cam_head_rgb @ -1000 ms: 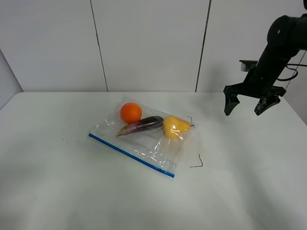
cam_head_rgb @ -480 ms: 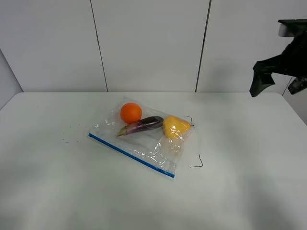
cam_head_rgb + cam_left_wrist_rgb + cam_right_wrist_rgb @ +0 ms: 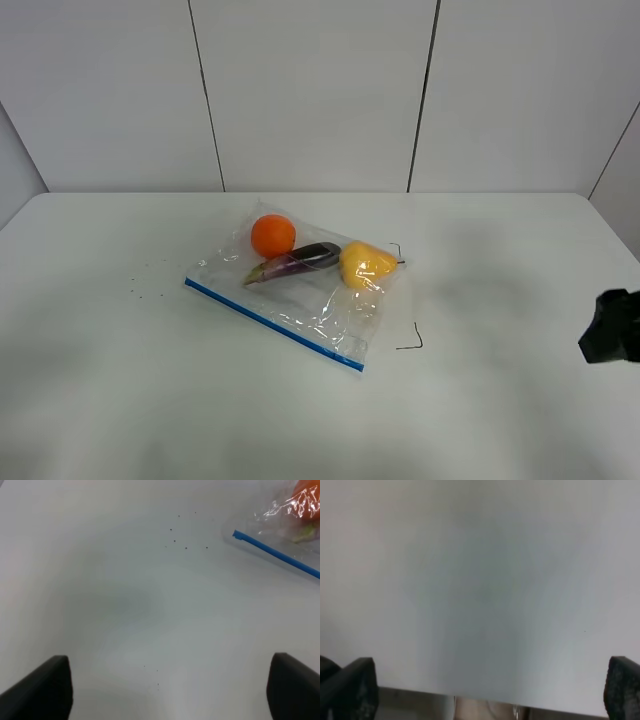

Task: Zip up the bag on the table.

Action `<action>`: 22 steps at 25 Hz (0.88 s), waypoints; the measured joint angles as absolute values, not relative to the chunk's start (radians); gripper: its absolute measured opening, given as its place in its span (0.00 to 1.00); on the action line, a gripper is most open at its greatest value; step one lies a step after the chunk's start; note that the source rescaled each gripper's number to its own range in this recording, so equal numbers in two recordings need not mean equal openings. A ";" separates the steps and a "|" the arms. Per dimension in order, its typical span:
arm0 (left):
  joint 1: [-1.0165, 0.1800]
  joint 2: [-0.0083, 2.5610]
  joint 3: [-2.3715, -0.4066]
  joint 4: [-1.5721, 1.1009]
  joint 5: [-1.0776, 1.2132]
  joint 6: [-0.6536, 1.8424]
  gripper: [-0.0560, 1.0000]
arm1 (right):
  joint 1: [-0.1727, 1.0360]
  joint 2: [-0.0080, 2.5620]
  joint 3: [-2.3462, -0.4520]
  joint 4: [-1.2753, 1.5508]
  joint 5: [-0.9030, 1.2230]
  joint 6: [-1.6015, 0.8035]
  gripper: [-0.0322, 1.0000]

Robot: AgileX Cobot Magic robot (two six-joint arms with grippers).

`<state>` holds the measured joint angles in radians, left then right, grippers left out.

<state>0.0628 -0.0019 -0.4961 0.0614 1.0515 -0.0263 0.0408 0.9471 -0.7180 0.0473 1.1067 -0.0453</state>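
The clear bag (image 3: 300, 290) lies flat in the middle of the white table (image 3: 120, 390). Its blue zipper strip (image 3: 272, 324) runs along the near edge. Inside it are an orange (image 3: 272, 235), a purple eggplant (image 3: 296, 262) and a yellow fruit (image 3: 364, 265). My left gripper (image 3: 170, 690) is open over bare table; the bag's zipper end (image 3: 240, 534) is well beyond its fingertips (image 3: 47, 685). My right gripper (image 3: 485, 687) is open and empty over bare table near an edge. A black part of the right arm (image 3: 610, 340) shows at the right edge of the high view.
Small black bent-line marks (image 3: 412, 342) lie just right of the bag. Dark specks (image 3: 140, 285) dot the table left of the bag, also seen in the left wrist view (image 3: 182, 537). A white panelled wall (image 3: 310, 90) stands behind the table.
The right arm rose from the back right of the table, then swung to the near right edge of the view. The bag has not moved.
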 joint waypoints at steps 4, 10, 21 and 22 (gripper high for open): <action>0.063 -0.002 -0.496 0.061 1.051 -0.026 0.99 | 0.041 0.749 -0.590 0.046 1.030 -0.045 1.00; 0.063 -0.002 -0.496 0.061 1.051 -0.026 0.99 | 0.041 0.492 -0.498 0.042 1.028 -0.045 1.00; 0.063 -0.002 -0.496 0.061 1.051 -0.026 0.99 | 0.041 0.366 -0.498 0.000 1.026 -0.045 1.00; 0.063 -0.002 -0.496 0.061 1.051 -0.026 0.99 | 0.041 0.366 -0.498 0.000 1.026 -0.045 1.00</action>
<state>0.0628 -0.0019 -0.4961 0.0614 1.0513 -0.0263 0.0408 0.3665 -0.4980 0.0000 1.0261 -0.0450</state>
